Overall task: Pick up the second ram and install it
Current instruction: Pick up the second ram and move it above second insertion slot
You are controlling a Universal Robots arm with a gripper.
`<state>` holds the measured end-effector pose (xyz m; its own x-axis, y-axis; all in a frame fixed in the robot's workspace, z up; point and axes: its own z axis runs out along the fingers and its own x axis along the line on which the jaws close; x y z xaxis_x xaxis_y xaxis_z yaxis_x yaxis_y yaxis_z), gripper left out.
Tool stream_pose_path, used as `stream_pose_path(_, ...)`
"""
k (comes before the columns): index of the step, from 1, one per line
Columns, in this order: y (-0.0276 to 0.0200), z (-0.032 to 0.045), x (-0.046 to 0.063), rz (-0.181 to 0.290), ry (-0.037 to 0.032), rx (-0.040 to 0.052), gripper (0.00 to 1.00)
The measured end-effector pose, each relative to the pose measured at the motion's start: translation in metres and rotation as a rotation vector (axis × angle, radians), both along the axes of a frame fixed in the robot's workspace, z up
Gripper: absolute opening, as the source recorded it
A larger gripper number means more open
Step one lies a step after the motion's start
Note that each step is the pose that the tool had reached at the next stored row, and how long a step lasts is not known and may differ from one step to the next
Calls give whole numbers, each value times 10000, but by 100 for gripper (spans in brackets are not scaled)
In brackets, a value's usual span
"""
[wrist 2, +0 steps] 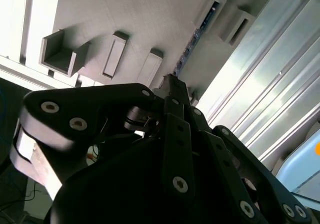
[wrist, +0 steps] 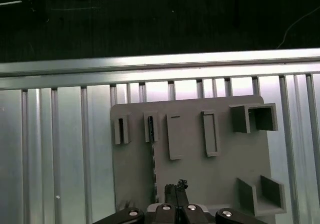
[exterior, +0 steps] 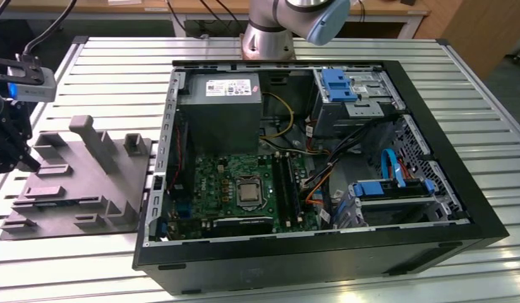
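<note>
The second ram (wrist: 153, 166) lies on its edge in a groove of the grey fixture plate (wrist: 200, 179), a thin blue-green stick. It appears as a bluish strip (exterior: 64, 202) near the plate's front in the exterior view, and as a speckled edge (wrist 2: 196, 33) in the second wrist view. My gripper (exterior: 24, 165) hangs above the plate's edge at the exterior view's left, away from the computer case. Its black fingertips (wrist: 176, 186) are pressed together with nothing between them, just beside the ram's line. In the second wrist view the gripper (wrist 2: 172, 79) points at the stick's near end.
An open computer case (exterior: 487, 221) lies on the slatted metal table (exterior: 116, 63), with the motherboard (exterior: 213, 183), processor socket (exterior: 247, 192), black slot strips (exterior: 285, 183) and grey power supply (exterior: 219, 110) inside. The arm's base (exterior: 268, 38) stands behind the case. Raised blocks (exterior: 95, 142) stick up from the fixture.
</note>
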<state>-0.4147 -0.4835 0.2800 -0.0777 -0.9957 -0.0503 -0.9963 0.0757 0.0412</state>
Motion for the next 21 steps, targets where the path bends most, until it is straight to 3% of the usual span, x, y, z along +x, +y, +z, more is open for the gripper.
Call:
stream_pose_path(5,0,-55,0,0,0,-109,10)
stream_pose_path(21,-12,-234,-1,-2,0,-120,10)
